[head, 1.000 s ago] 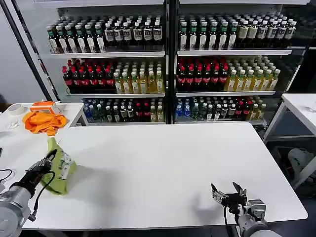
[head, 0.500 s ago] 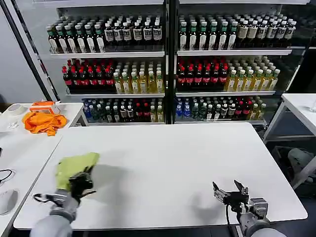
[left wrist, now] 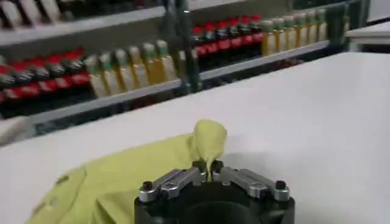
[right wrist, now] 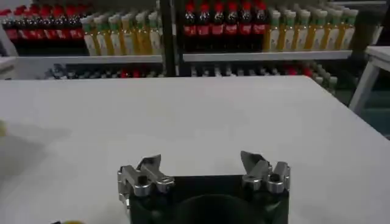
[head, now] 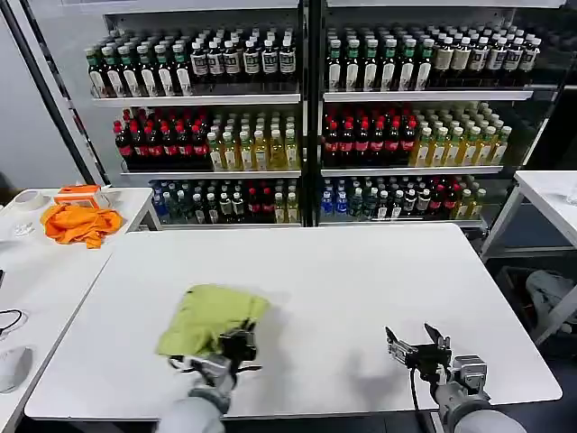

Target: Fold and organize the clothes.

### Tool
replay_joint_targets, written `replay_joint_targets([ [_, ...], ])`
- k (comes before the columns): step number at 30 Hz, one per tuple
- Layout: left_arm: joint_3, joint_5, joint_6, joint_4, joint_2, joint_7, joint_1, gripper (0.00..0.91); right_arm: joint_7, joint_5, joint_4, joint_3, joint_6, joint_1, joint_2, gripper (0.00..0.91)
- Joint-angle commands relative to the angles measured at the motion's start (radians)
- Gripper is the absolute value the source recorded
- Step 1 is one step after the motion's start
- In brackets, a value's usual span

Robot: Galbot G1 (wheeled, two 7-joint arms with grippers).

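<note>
The clothes are one lime yellow-green T-shirt [head: 209, 317], spread fairly flat on the white table [head: 361, 280] left of its middle, near the front edge. My left gripper [head: 237, 344] is at the T-shirt's near right corner, shut on a pinch of the fabric. In the left wrist view the T-shirt [left wrist: 116, 179] spreads away from the left gripper [left wrist: 207, 165], with a tuft standing up above the closed jaws. My right gripper [head: 416, 348] hovers open over the table's front right, away from the cloth, and the right gripper [right wrist: 201, 161] holds nothing.
An orange cloth [head: 81, 223] and a roll of tape [head: 29, 200] lie on a side table [head: 36, 271] at the left. Shelves of bottles [head: 306, 126] stand behind. Another white table [head: 550, 194] is at the far right.
My left gripper has dragged the T-shirt from the table's left edge rightward toward the middle, and the cloth now lies lower and more spread. The right gripper has stayed put.
</note>
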Motion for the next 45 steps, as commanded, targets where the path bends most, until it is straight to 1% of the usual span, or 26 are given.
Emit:
replay_joint_targets([
  [1,0.251,-0.006,0.008,0.233,-0.255,-0.09,-0.243,0.907,-0.008,0.031,-0.018,-0.006,0.0,0.042,-0.027,0.907],
  [3,0.243,-0.027,-0.032,0.226,-0.282,-0.088,-0.257,0.907,-0.006,0.037,-0.029,-0.02,0.006,0.063,-0.023,0.907],
  [5,0.229,-0.07,-0.072,0.215,-0.29,-0.089,-0.259,0.907,-0.004,0.052,-0.041,-0.053,0.009,0.091,-0.014,0.907],
  [6,0.223,-0.075,-0.11,0.213,-0.289,-0.089,-0.256,0.907,-0.007,0.052,-0.047,-0.066,0.013,0.105,-0.013,0.907],
  [9,0.194,-0.11,-0.167,0.167,-0.274,-0.086,-0.224,0.907,-0.002,0.056,-0.066,-0.116,0.021,0.139,0.004,0.907],
  [11,0.175,-0.12,-0.182,0.119,-0.257,-0.083,-0.203,0.907,0.007,0.093,-0.082,-0.168,0.027,0.186,0.008,0.907],
  [13,0.125,-0.127,-0.212,0.069,-0.225,-0.081,-0.168,0.907,0.013,0.131,-0.104,-0.218,0.037,0.235,0.017,0.907],
  [15,0.038,-0.138,-0.216,-0.02,-0.184,-0.082,-0.112,0.907,0.032,0.169,-0.141,-0.292,0.04,0.286,0.035,0.907],
  [16,0.006,-0.15,-0.217,-0.032,-0.165,-0.087,-0.092,0.907,0.043,0.186,-0.152,-0.321,0.041,0.316,0.048,0.907],
  [18,-0.103,-0.164,-0.222,-0.088,-0.101,-0.106,-0.041,0.907,0.061,0.227,-0.197,-0.373,0.041,0.374,0.07,0.907],
  [19,-0.124,-0.164,-0.225,-0.088,-0.089,-0.106,-0.021,0.907,0.075,0.24,-0.217,-0.418,0.042,0.403,0.081,0.907],
  [20,-0.208,-0.162,-0.235,-0.104,-0.052,-0.108,0.015,0.907,0.086,0.246,-0.248,-0.449,0.046,0.43,0.096,0.907],
  [21,-0.252,-0.162,-0.238,-0.108,-0.021,-0.109,0.033,0.907,0.097,0.255,-0.28,-0.484,0.051,0.461,0.108,0.907],
  [22,-0.292,-0.169,-0.24,-0.114,-0.008,-0.111,0.059,0.907,0.11,0.265,-0.3,-0.517,0.054,0.494,0.121,0.907],
  [23,-0.325,-0.184,-0.24,-0.123,-0.003,-0.118,0.081,0.907,0.118,0.275,-0.315,-0.547,0.054,0.522,0.136,0.907],
  [24,-0.361,-0.194,-0.235,-0.13,-0.001,-0.124,0.103,0.907,0.119,0.284,-0.329,-0.552,0.054,0.532,0.139,0.907],
  [25,-0.4,-0.216,-0.232,-0.141,-0.004,-0.129,0.119,0.907,0.138,0.311,-0.374,-0.592,0.055,0.572,0.158,0.907],
  [27,-0.433,-0.222,-0.238,-0.151,-0.016,-0.13,0.149,0.907,0.157,0.343,-0.399,-0.61,0.056,0.596,0.174,0.907],
  [28,-0.442,-0.222,-0.241,-0.154,-0.022,-0.13,0.168,0.907,0.177,0.376,-0.415,-0.621,0.055,0.612,0.184,0.907],
  [30,-0.455,-0.223,-0.246,-0.168,-0.039,-0.13,0.189,0.907,0.192,0.399,-0.424,-0.625,0.052,0.619,0.19,0.907],
  [34,-0.455,-0.222,-0.244,-0.186,-0.055,-0.13,0.199,0.907,0.207,0.418,-0.439,-0.633,0.056,0.618,0.186,0.897],
  [35,-0.455,-0.222,-0.243,-0.187,-0.055,-0.131,0.197,0.907,0.212,0.432,-0.438,-0.632,0.06,0.617,0.185,0.806],
  [36,-0.455,-0.222,-0.243,-0.187,-0.055,-0.132,0.195,0.907,0.216,0.441,-0.438,-0.632,0.065,0.617,0.184,0.554],
  [37,-0.454,-0.222,-0.244,-0.188,-0.052,-0.131,0.194,0.907,0.221,0.461,-0.438,-0.634,0.072,0.618,0.185,0.383],
  [38,-0.453,-0.22,-0.245,-0.19,-0.054,-0.131,0.196,0.907,0.227,0.464,-0.437,-0.635,0.073,0.616,0.185,0.01],
  [45,-0.433,-0.204,-0.244,-0.195,-0.087,-0.129,0.215,0.907,0.246,0.479,-0.432,-0.623,0.077,0.584,0.178,0.0],
])
